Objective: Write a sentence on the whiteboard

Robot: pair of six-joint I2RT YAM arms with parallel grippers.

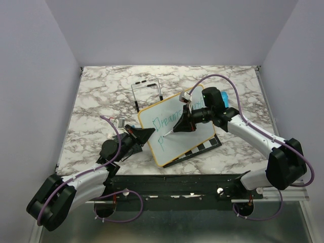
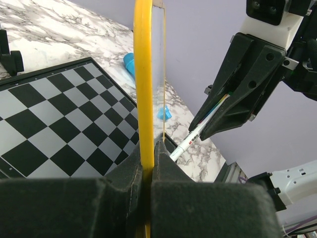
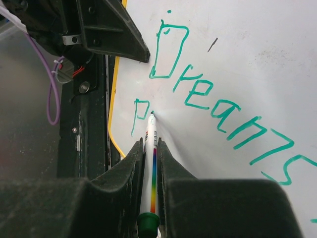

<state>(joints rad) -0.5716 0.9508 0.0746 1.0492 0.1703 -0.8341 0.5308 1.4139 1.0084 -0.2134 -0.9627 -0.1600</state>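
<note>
The whiteboard (image 1: 174, 144), white with a yellow frame, is tilted over the chessboard. My left gripper (image 1: 148, 132) is shut on its left edge; the left wrist view shows the jaws (image 2: 147, 144) pinching the yellow frame (image 2: 143, 74). My right gripper (image 1: 174, 129) is shut on a white marker (image 3: 151, 163) with a rainbow stripe and a green end. The marker's tip touches the board (image 3: 237, 59) just right of a teal "P". Above it the sentence's word "Dreams" (image 3: 223, 104) is written in teal. The marker also shows in the left wrist view (image 2: 190, 139).
The black-and-white chessboard (image 1: 202, 148) lies under the whiteboard on the marble table and shows in the left wrist view (image 2: 59, 124). A silver-grey wire stand (image 1: 147, 93) with black ends stands behind the board. Blue objects (image 2: 130, 63) lie on the table beyond it.
</note>
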